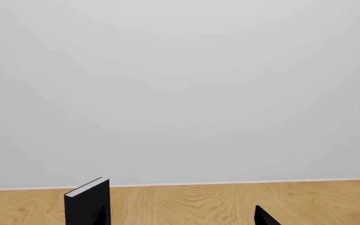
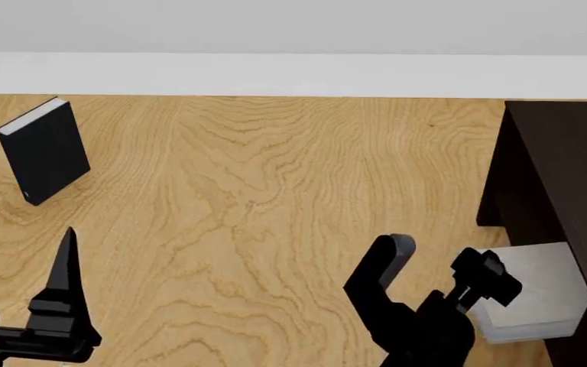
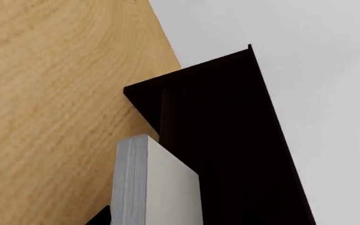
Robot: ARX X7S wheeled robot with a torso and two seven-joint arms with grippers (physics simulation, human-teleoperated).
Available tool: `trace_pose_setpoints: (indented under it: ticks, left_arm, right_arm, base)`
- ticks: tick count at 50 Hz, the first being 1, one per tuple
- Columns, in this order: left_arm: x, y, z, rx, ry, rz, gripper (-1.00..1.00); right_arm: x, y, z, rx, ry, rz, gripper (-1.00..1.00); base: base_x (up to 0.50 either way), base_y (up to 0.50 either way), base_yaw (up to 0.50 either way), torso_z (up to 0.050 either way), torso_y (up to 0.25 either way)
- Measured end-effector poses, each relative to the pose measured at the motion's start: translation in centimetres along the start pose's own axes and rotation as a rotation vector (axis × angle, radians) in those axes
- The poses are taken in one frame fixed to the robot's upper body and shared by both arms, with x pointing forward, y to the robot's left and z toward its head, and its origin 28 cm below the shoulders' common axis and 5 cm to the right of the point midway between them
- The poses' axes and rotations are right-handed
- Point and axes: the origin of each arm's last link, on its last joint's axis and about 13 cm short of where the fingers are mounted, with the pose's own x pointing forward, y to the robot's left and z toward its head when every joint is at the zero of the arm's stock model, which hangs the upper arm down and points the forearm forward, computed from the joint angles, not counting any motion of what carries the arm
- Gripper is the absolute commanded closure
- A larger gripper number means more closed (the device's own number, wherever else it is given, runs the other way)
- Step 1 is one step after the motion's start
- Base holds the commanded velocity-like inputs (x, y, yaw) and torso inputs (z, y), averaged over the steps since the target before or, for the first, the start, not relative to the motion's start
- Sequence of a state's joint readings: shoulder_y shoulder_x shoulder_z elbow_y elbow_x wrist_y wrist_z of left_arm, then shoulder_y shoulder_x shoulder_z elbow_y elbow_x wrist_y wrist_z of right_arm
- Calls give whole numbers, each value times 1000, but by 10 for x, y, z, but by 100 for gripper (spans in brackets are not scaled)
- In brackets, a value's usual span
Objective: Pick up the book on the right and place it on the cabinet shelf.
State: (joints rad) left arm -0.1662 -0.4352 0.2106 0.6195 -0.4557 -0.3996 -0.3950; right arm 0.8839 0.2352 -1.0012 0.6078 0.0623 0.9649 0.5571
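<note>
The right gripper [image 2: 477, 287], black and jointed, stands open at the light-grey book [image 2: 538, 294] near the table's right edge, toward the front right corner. Its fingers [image 2: 488, 279] stand apart by the book's left end, and the book sticks out to the right, into the opening of the dark brown cabinet [image 2: 569, 191]. The right wrist view shows the same open fingers from behind: the book [image 3: 161, 187] with its white page edges facing the camera, its far end against the cabinet [image 3: 230, 140]. The approach seems chosen so the free end can go in first, leaving the arm outside. Whether the book already rests on the cabinet shelf cannot be told (the shelf board itself is lost in the dark interior).

The left gripper [image 2: 64, 290] waits near the front left corner, holding nothing; only one long pointed finger [image 2: 66, 264] shows clearly, so I cannot tell how wide it stands. It appears parked out of the way.

A black book [image 2: 43, 149] stands upright near the back left corner, well apart from everything else; the left wrist view also catches it [image 1: 87, 201].

The table [image 2: 273, 199] is light wood with a strong swirling grain. Behind its back edge runs a plain pale wall [image 2: 293, 27] with a white band at its foot.
</note>
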Motion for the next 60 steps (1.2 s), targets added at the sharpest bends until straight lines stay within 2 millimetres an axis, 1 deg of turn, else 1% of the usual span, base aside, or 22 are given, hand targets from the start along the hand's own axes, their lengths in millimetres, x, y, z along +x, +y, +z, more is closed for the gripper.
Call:
trace_pose_setpoints:
  ticks: [29,60]
  left_arm:
    - [0,-1,1,1,-2,-3,-100]
    - [0,-1,1,3,-1,2,-100]
  right_arm:
    - [-5,-4,2,168,-56,148,-100]
    - [-12,-11,5,275,-99,241,-100]
  base:
    - [0,0,0,0,0]
    - [0,0,0,0,0]
